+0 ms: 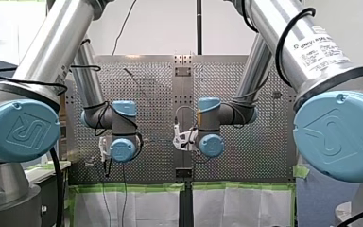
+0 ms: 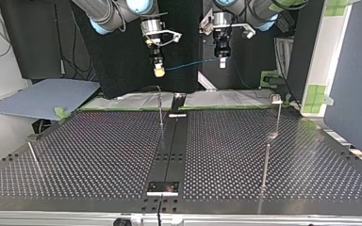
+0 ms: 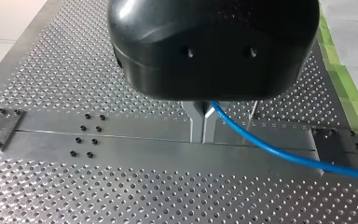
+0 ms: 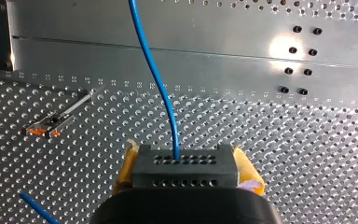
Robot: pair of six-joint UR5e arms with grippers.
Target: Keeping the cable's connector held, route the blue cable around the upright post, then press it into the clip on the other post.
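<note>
Blue cable (image 2: 193,63) hangs stretched in mid-air between my right gripper (image 2: 159,70), whose yellow pads (image 4: 123,177) pinch the connector (image 4: 184,165), and my left gripper (image 3: 203,137), whose metal fingers (image 3: 196,123) seem pressed together on it, so a hard pull around the upright post (image 2: 160,113) could drag it loose.

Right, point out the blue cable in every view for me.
Front view: too thin to pick out for sure.
Top view: the blue cable is stretched between my right gripper and my left gripper.
Left wrist view: the cable leaves the shut fingers and runs off over the table.
Right wrist view: the cable runs ahead from the black connector held between yellow pads.
Shared landmark: the table's smooth centre strip.
</note>
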